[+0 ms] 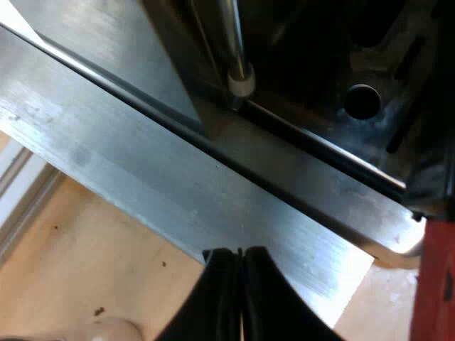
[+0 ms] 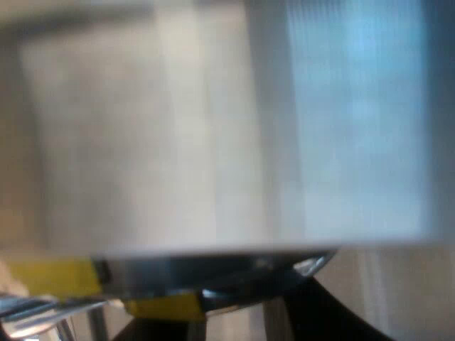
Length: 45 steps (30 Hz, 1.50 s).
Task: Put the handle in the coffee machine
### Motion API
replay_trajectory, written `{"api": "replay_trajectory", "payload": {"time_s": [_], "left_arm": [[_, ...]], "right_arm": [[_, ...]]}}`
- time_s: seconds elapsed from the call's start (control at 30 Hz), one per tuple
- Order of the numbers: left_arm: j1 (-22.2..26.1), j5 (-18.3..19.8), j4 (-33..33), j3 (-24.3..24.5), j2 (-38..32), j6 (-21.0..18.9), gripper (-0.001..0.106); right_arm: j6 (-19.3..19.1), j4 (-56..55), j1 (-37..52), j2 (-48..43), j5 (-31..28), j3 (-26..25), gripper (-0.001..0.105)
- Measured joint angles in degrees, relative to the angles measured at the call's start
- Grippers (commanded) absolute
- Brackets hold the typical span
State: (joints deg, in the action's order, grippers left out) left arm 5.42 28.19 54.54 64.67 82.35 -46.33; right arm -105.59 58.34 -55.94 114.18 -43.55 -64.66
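From where I stand, the left gripper has its two black fingers pressed together with nothing between them. It hangs over the wooden tabletop, just at the edge of the brushed metal ledge of the espresso machine. Beyond that ledge a thin metal tube with a white tip comes down into the dark recess. Beside the ledge's far corner is a red slab cut off by the frame, which I take for the handle's red end. It lies off to the side of the closed fingers, but its long axis and whether it is locked in are hidden. The right gripper sits under a shiny metal rim with yellow patches, against a pale surface. I cannot tell what that rim is or how the gripper is set, so the left arm seems nearer.
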Motion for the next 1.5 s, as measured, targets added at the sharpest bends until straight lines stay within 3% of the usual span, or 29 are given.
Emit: {"api": "replay_trajectory", "payload": {"time_s": [0.13, 0.37, 0.53, 0.77, 0.97, 1.07, 1.2, 1.5], "left_arm": [[0.00, 1.17, 2.26, 0.00, -0.19, 0.00, 0.001], [-0.13, 6.58, 9.05, 0.00, -3.51, 0.00, 0.001], [-2.85, 9.90, 13.64, 0.05, -5.50, 0.00, 0.001], [-6.99, 6.19, 15.26, 0.90, -5.48, 0.00, 0.001], [-7.42, 5.57, 16.01, 1.06, -5.48, 0.00, 0.001], [-7.42, 6.05, 17.05, 1.32, -5.48, 0.00, 0.001], [-8.53, 10.77, 22.21, 0.98, -5.48, 0.00, 0.001], [-8.48, 10.97, 22.88, 0.88, -5.48, 0.00, 0.001]], "right_arm": [[-0.32, 0.00, 0.00, 0.00, 0.00, 0.00, 0.023], [-0.91, 0.13, 0.00, 0.00, 0.13, 0.00, 0.023], [-1.31, 0.13, 0.00, 0.00, 0.02, 0.00, 0.023], [-3.47, 0.81, 0.00, 0.00, 0.16, 0.57, 0.023], [-3.77, 1.31, 0.10, 0.00, 0.47, 0.78, 0.023], [-4.20, 1.56, 0.10, 0.00, 0.77, 0.93, 0.023], [-6.72, 1.90, 0.24, 0.00, 1.58, 0.94, 0.023], [-8.55, 1.90, 0.24, 0.00, 1.30, 0.94, 0.023]]}}
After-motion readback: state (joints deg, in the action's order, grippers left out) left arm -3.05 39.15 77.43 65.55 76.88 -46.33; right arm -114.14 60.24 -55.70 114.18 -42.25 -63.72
